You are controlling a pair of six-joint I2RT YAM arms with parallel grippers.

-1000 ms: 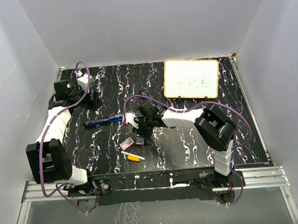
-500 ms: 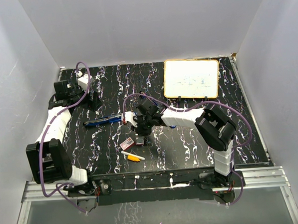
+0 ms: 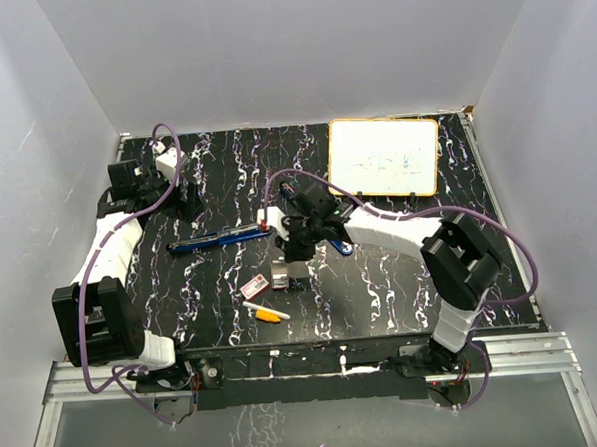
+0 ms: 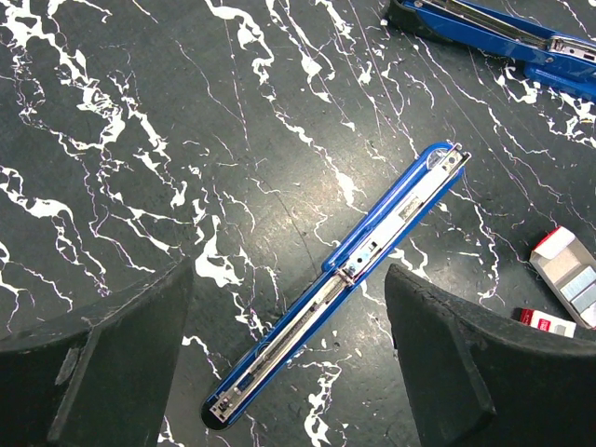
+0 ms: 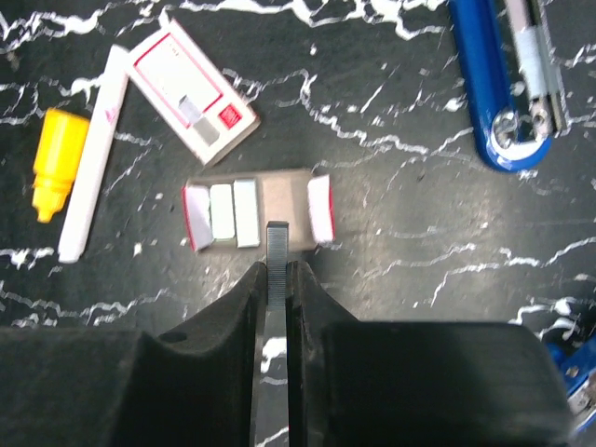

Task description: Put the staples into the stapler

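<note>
My right jaws pinch 1 short silvery-grey metal staple strip (image 5: 277,244) by its flat sides; I'd judge it light, brittle and slippery, while my left jaws gape empty.

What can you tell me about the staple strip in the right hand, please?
The staple strip is a short, narrow bar of grey, finely ribbed metal. It is pinched between the right hand's two black fingers, lengthwise along them. Its free end juts past the fingertips and shows over the near edge of the open cardboard tray.
</note>
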